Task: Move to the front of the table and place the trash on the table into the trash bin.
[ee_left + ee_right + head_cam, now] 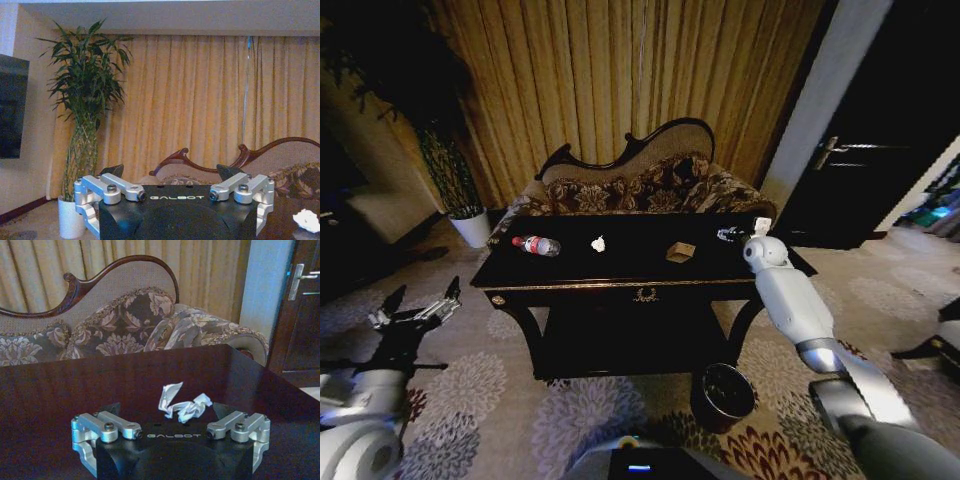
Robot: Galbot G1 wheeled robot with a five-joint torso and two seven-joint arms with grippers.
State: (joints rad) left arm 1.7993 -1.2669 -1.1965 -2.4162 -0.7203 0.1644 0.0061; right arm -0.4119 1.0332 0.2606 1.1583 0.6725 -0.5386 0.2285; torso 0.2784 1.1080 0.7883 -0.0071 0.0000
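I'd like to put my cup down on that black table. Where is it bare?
On the table, bare top lies between the bottle and paper wad, between the wad and tan box, and along the front edge. The right end is crowded: the right pincer hovers by another crumpled paper.

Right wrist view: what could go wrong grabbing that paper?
The wad is light and crumpled, just ahead of the open right gripper; a nudge might push it away. The bin sits low by the table's front, so a drop could miss. The bottle lies on its side and may roll. The left gripper hangs open, off the table.
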